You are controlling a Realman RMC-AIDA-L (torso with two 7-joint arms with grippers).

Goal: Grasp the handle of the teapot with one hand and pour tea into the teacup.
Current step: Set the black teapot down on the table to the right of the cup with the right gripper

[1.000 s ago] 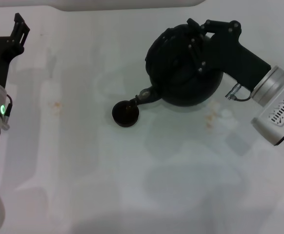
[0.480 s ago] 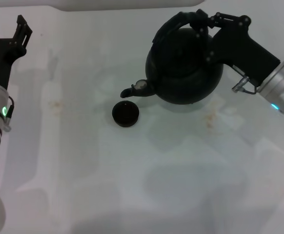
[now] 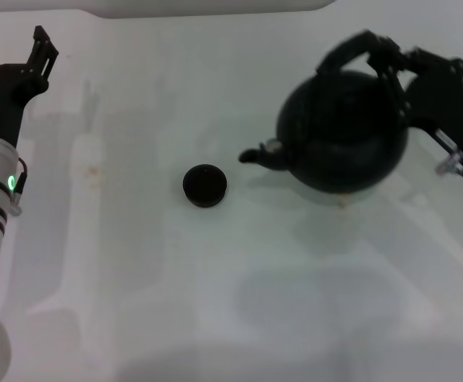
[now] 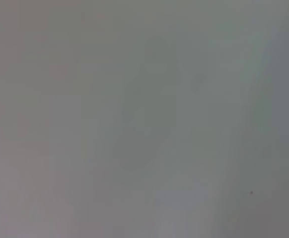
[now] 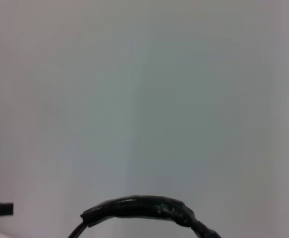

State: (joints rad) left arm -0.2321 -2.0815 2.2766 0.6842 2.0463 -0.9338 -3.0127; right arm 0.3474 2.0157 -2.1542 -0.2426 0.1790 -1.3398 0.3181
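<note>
The black teapot (image 3: 343, 139) is held upright at the right of the head view, its spout (image 3: 253, 155) pointing left toward the teacup (image 3: 204, 185), about a spout's length apart from it. My right gripper (image 3: 384, 57) is shut on the arched handle (image 3: 349, 49) at the teapot's top. The handle also shows in the right wrist view (image 5: 139, 208). The small black teacup sits alone on the white table (image 3: 215, 286). My left gripper (image 3: 13, 48) is open and empty, parked at the far left.
Faint brownish stains mark the table by the left arm (image 3: 92, 171) and under the teapot (image 3: 343, 199). A white object's edge (image 3: 208, 6) runs along the back. The left wrist view shows only blank surface.
The teapot was tipped with its spout over the teacup. It has swung back upright and moved right, away from the cup, with my right gripper on its handle. The left arm has not moved.
</note>
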